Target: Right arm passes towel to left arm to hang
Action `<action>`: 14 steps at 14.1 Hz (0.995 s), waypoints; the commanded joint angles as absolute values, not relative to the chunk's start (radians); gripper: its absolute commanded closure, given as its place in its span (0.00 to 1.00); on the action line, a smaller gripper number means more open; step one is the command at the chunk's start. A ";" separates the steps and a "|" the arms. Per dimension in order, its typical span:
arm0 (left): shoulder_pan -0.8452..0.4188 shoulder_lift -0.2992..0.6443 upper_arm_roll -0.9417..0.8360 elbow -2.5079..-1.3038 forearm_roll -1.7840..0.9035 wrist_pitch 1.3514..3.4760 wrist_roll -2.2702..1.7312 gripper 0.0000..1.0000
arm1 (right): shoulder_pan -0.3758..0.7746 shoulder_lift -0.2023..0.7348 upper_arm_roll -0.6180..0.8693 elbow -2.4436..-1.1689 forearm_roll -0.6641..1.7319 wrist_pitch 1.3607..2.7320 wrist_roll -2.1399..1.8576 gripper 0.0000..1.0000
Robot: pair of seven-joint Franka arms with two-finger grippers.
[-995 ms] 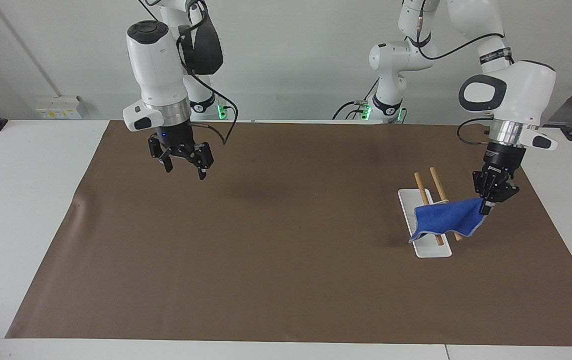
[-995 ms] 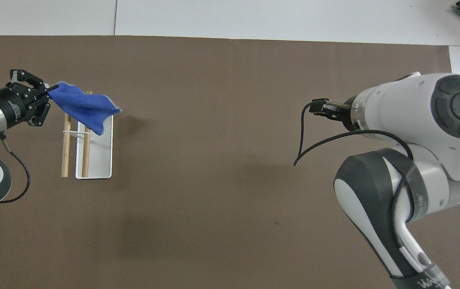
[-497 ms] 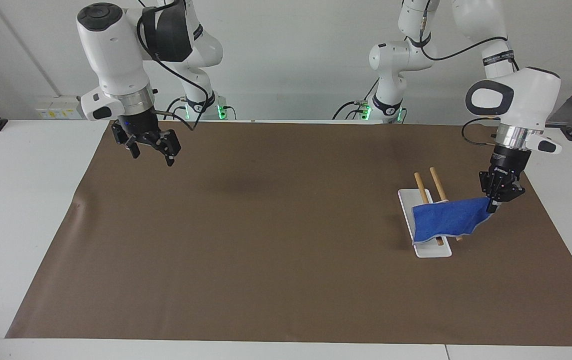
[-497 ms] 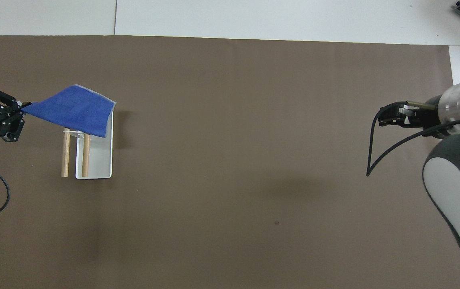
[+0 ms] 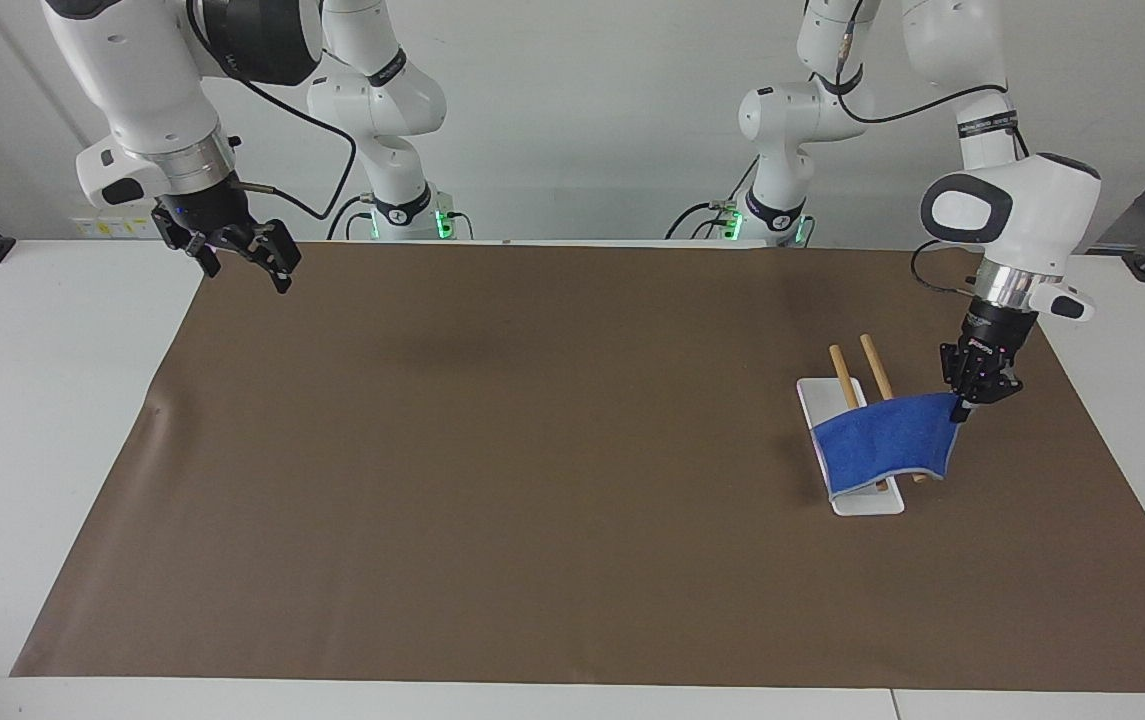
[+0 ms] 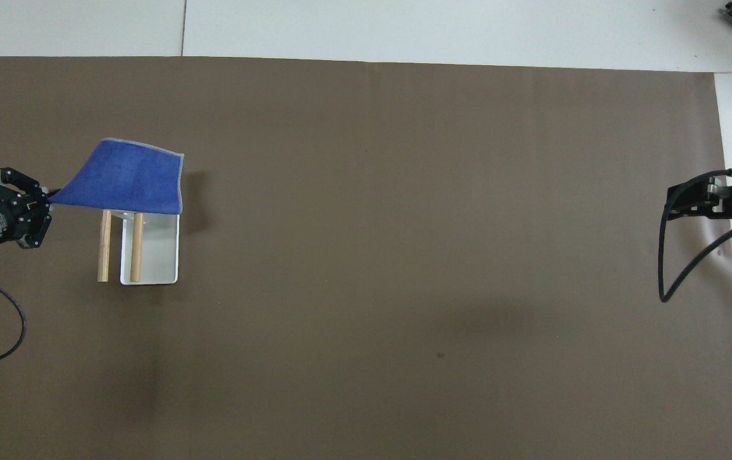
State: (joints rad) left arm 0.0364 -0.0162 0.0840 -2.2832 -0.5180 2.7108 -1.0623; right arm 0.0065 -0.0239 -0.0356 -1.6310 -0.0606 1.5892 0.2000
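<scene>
Towel (image 5: 882, 440) draped across wooden rails (image 5: 847, 378), corner pinched by left claw (image 5: 962, 405)

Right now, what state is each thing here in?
towel: draped over the rack, one corner still pinched.
left gripper: shut on the towel's corner.
right gripper: open, empty, raised over the mat's edge.
rack: standing on its white base.

royal-blue towel (image 5: 882, 438) draped over the rack's two wooden rods, one corner pinched by left gripper (image 5: 962, 405)
</scene>
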 commanded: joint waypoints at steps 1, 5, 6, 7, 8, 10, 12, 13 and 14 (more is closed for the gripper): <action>0.040 -0.032 0.094 -2.298 -0.537 2.715 -1.039 0.34 | -0.003 -0.035 -0.029 -1.632 -0.057 1.575 0.175 0.00; 0.040 -0.018 0.106 -2.248 -0.537 2.715 -1.045 0.00 | 0.000 -0.035 -0.028 -1.637 -0.055 1.585 0.167 0.00; 0.037 -0.005 0.104 -2.220 -0.535 2.708 -1.046 0.00 | -0.002 -0.035 -0.028 -1.637 -0.055 1.585 0.167 0.00; 0.031 0.001 0.104 -2.183 -0.535 2.686 -1.048 0.00 | -0.002 -0.035 -0.028 -1.637 -0.055 1.580 0.164 0.00; 0.031 0.021 0.104 -2.118 -0.529 2.628 -1.046 0.00 | -0.003 -0.037 -0.029 -1.638 -0.055 1.574 0.155 0.00; 0.037 0.052 0.109 -1.957 -0.508 2.432 -1.045 0.00 | -0.003 -0.037 -0.029 -1.638 -0.055 1.574 0.156 0.00; 0.040 0.060 0.110 -1.835 -0.369 2.257 -1.040 0.00 | -0.002 -0.037 -0.029 -1.640 -0.055 1.577 0.158 0.00; 0.038 0.052 0.109 -1.795 -0.294 2.176 -1.035 0.00 | -0.003 -0.037 -0.029 -1.643 -0.055 1.578 0.156 0.00; 0.035 0.045 0.104 -1.755 -0.232 2.096 -1.029 0.00 | -0.003 -0.038 -0.029 -1.644 -0.055 1.575 0.155 0.00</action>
State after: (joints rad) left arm 0.0352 0.0193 0.1033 -1.8604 -0.3254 2.2341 -1.0517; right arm 0.0069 -0.0252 -0.0338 -1.6318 -0.0606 1.5844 0.1877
